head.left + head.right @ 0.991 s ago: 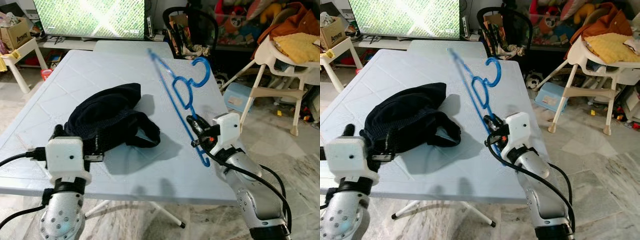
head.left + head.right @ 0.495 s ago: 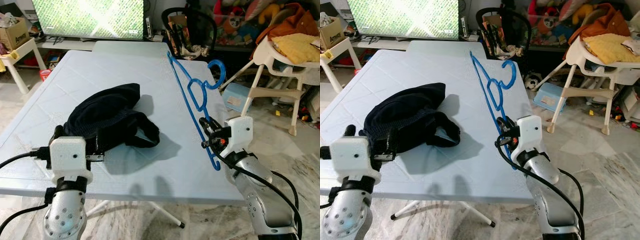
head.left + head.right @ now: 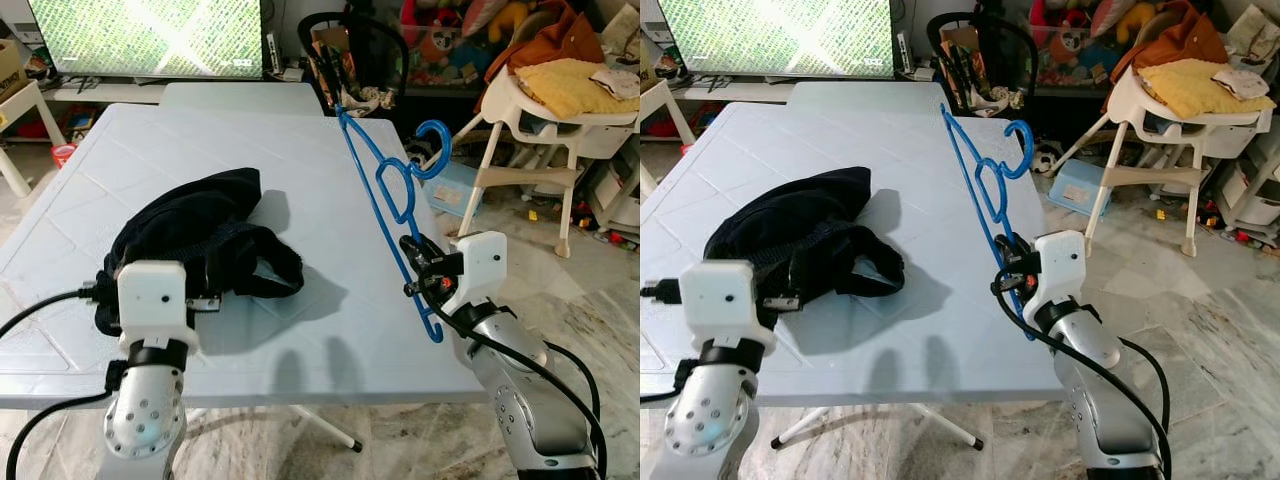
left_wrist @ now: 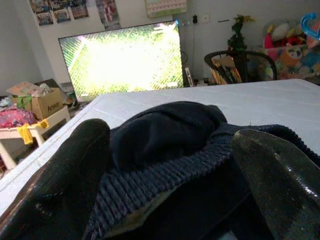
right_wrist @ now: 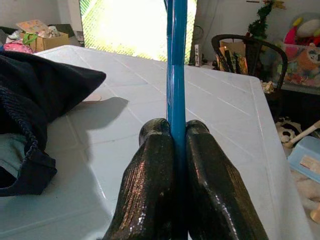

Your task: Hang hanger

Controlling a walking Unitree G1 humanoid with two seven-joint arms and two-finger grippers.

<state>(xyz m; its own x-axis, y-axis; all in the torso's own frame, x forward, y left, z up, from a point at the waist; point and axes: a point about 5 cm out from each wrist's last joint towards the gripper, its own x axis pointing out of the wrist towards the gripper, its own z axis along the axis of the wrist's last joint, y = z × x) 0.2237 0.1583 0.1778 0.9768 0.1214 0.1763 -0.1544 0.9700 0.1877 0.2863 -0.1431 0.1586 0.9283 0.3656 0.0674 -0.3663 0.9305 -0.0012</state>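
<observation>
Left eye view: right gripper (image 3: pixel 416 268) clamps the sloping shoulder arm of the blue hanger (image 3: pixel 392 187), lifted clear of the white table (image 3: pixel 330 330) near its right edge, tilted, hook up and toward the far side. Dark garment (image 3: pixel 200 240) lies heaped on the table's left half. Left gripper (image 3: pixel 205 296) sits at the garment's near edge.

Right eye view: same layout. Hanger well apart from the garment; hook free in the air, caught on nothing. High chair (image 3: pixel 1170 110) and TV (image 3: pixel 775 35) beyond the table; no rail or rod that I can make out.

Left wrist view: left fingers (image 4: pixel 55 190) spread wide, the garment's ribbed edge between them; whether the pads press the cloth, cannot tell.

Right wrist view: right fingers (image 5: pixel 150 190) closed tight on the blue arm, which runs straight up between them.

Progress, my reading: pickup done, hanger secure in the grip. Left to do: carry it to a hanging spot, catch the hook, let go. Early to middle stage.
</observation>
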